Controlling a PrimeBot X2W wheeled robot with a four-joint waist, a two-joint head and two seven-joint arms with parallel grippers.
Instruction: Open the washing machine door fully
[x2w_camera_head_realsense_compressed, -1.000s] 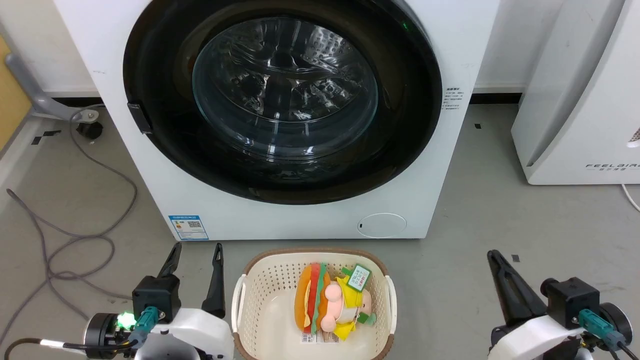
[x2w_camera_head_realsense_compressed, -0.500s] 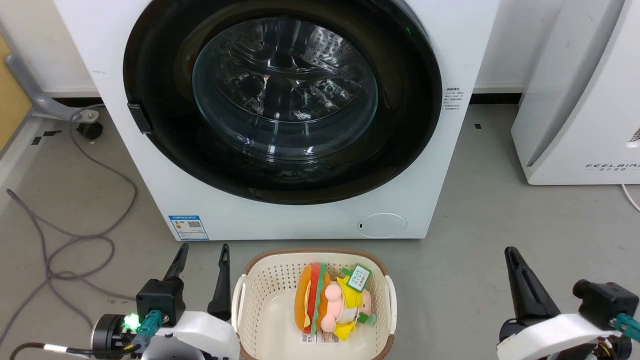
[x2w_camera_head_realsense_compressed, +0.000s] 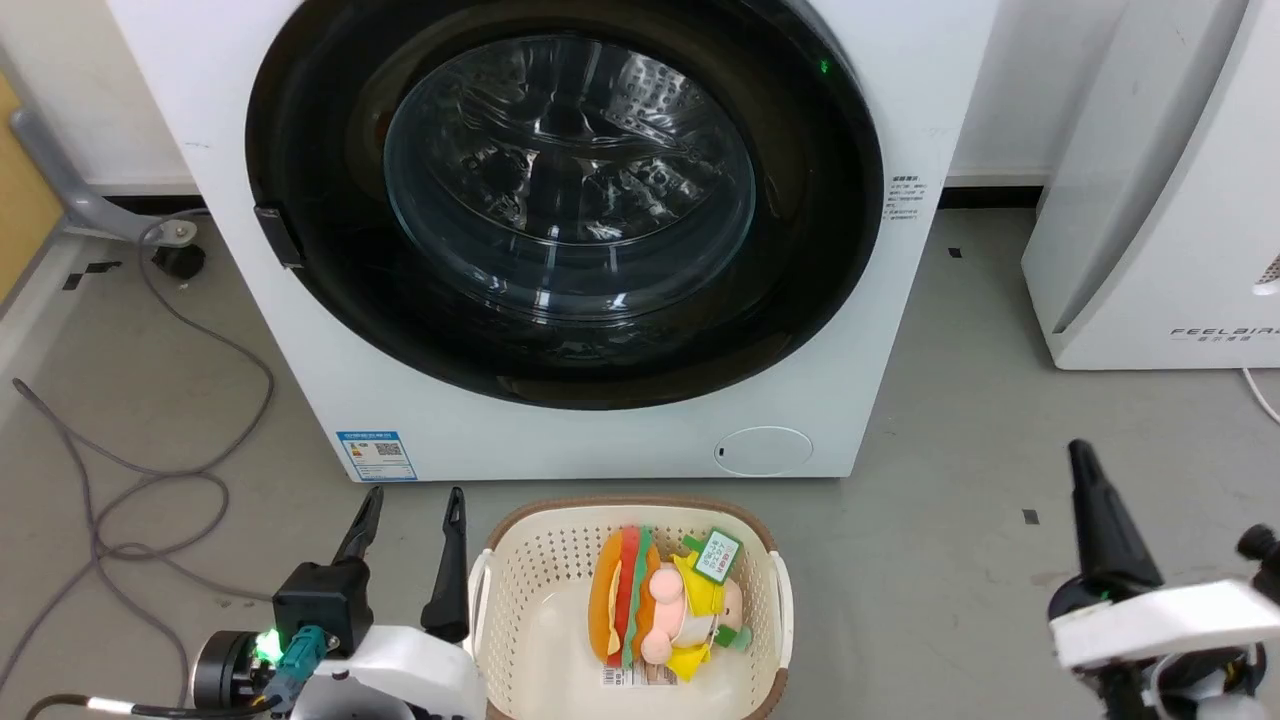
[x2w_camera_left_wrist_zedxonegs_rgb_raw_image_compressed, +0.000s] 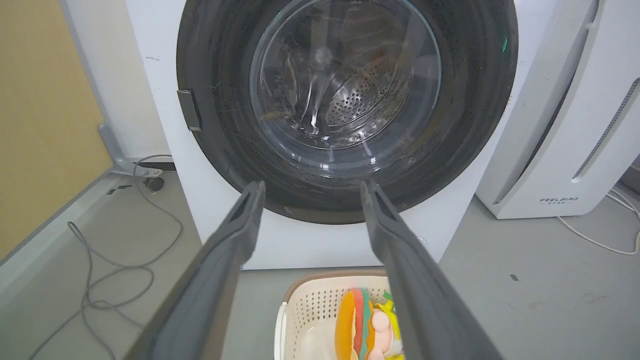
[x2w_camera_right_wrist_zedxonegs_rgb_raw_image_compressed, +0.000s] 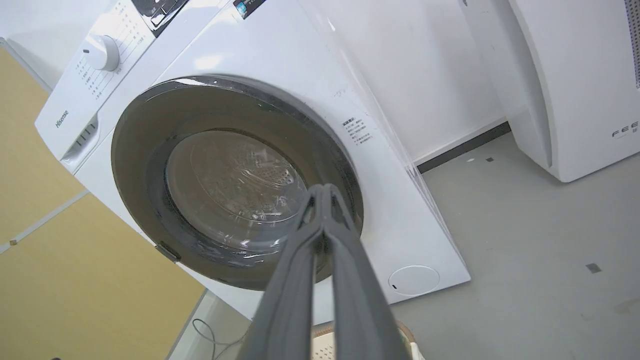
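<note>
My right gripper (x2w_camera_head_realsense_compressed: 1080, 460) has swung out toward the right edge of the head view, fingers pressed together. My left gripper (x2w_camera_head_realsense_compressed: 415, 495) has edged up just beside the basket (x2w_camera_head_realsense_compressed: 540, 555), fingers spread and holding nothing. Straight ahead, the round black door (x2w_camera_head_realsense_compressed: 810, 260) sits shut against the front of the washing machine (x2w_camera_head_realsense_compressed: 600, 445), with both grippers well short of it over the grey floor (x2w_camera_head_realsense_compressed: 950, 450).

My left claw (x2w_camera_head_realsense_compressed: 414, 495) has long, tapered dark fingers (x2w_camera_head_realsense_compressed: 446, 570) on a glossy white shell (x2w_camera_head_realsense_compressed: 410, 655), with a black block (x2w_camera_head_realsense_compressed: 320, 600), teal plug (x2w_camera_head_realsense_compressed: 300, 645), green light (x2w_camera_head_realsense_compressed: 266, 647) and thin cable (x2w_camera_head_realsense_compressed: 100, 707) behind. My right claw (x2w_camera_head_realsense_compressed: 1082, 460) has the same white casing.
</note>
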